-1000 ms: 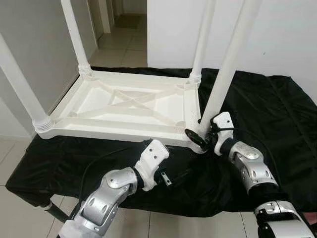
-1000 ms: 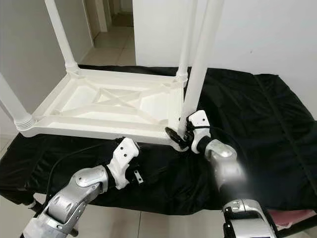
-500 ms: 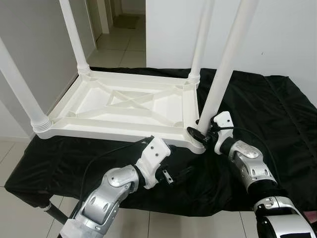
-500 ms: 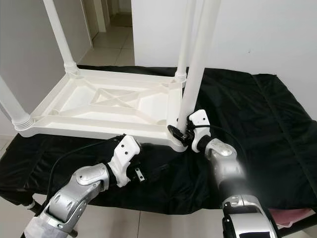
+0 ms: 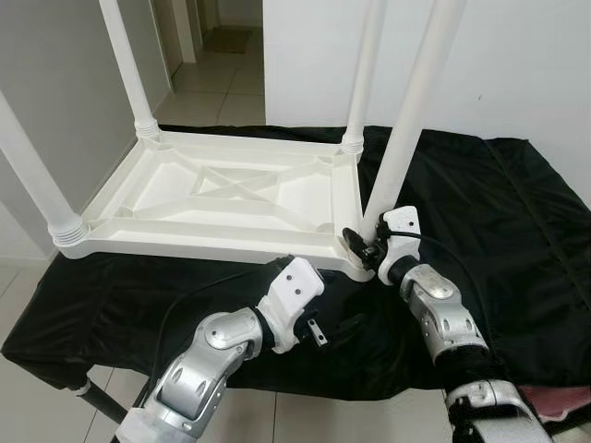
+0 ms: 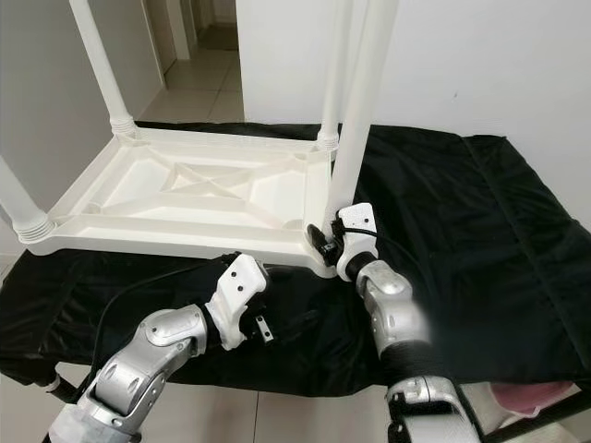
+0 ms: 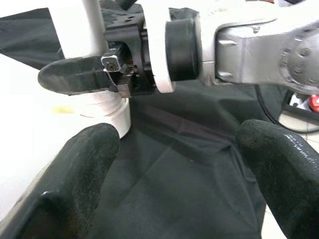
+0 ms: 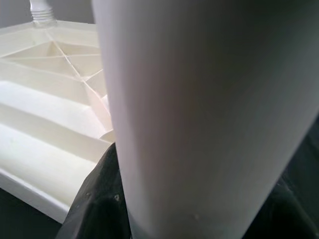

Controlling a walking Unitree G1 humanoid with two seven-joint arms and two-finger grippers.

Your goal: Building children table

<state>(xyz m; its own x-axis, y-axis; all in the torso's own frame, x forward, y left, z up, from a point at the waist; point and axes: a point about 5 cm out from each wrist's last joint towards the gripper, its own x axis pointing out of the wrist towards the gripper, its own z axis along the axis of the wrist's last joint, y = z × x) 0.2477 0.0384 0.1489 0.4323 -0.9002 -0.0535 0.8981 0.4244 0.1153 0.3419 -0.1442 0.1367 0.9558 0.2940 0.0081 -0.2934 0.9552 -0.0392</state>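
Note:
A white children's table (image 5: pixel 222 198) lies upside down on a black cloth (image 5: pixel 517 231). Three of its legs stand up from the corners. The near right leg (image 5: pixel 411 111) leans slightly, with its foot at the near right corner socket (image 5: pixel 362 266). My right gripper (image 5: pixel 367 243) is shut on the base of this leg, which looms close in the right wrist view (image 8: pixel 199 119). My left gripper (image 7: pixel 179 169) is open and holds nothing. It hovers low over the cloth just in front of that corner (image 5: pixel 334 326), pointing toward the right gripper's fingers (image 7: pixel 75 79).
The cloth's front edge (image 5: pixel 305 392) drops to a tiled floor. A white wall (image 5: pixel 526 65) stands close behind the cloth, and a hallway (image 5: pixel 208 46) opens at the back left. A black cable (image 5: pixel 185 300) runs along my left arm.
The whole view has shifted a little. The held leg stands slightly more upright, with its base closer to the corner socket. My left gripper has barely moved.

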